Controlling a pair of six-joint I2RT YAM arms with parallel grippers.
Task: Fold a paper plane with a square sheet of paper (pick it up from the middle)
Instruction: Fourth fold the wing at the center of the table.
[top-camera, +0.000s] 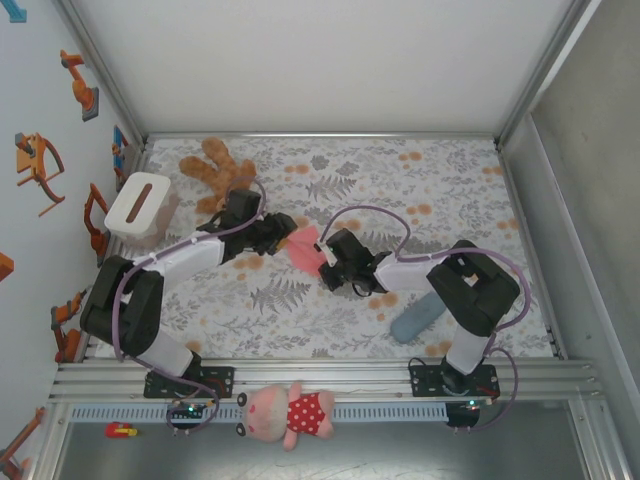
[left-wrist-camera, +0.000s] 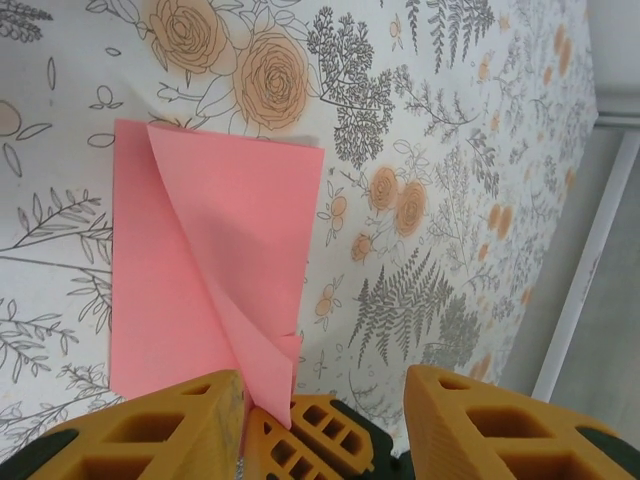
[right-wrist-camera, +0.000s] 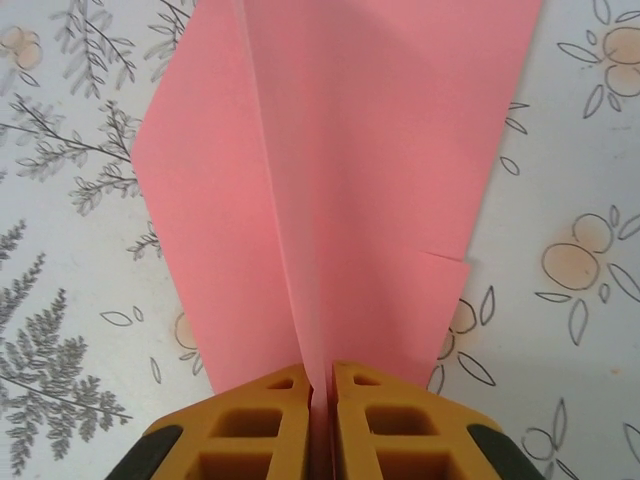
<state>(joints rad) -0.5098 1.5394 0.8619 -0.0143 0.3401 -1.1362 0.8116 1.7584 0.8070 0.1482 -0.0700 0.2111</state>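
The salmon-pink paper (top-camera: 304, 248) lies on the flowered cloth between the two grippers, folded into a tapering paper plane shape with a raised centre crease. In the right wrist view the paper (right-wrist-camera: 350, 150) fans away from my right gripper (right-wrist-camera: 320, 368), which is shut on that crease; from above this gripper (top-camera: 325, 268) sits at the paper's lower right. My left gripper (top-camera: 288, 240) is at the paper's upper left. In the left wrist view the left gripper (left-wrist-camera: 322, 378) stands open, its fingers wide apart. The paper's (left-wrist-camera: 230, 220) near tip rests against the left finger (left-wrist-camera: 180, 415).
A brown teddy bear (top-camera: 218, 170) and a white box (top-camera: 140, 205) sit at the back left. A grey-blue pouch (top-camera: 415, 318) lies by the right arm's base. A pink plush pig (top-camera: 290, 412) rests on the front rail. Metal frame rails (left-wrist-camera: 600, 230) border the cloth.
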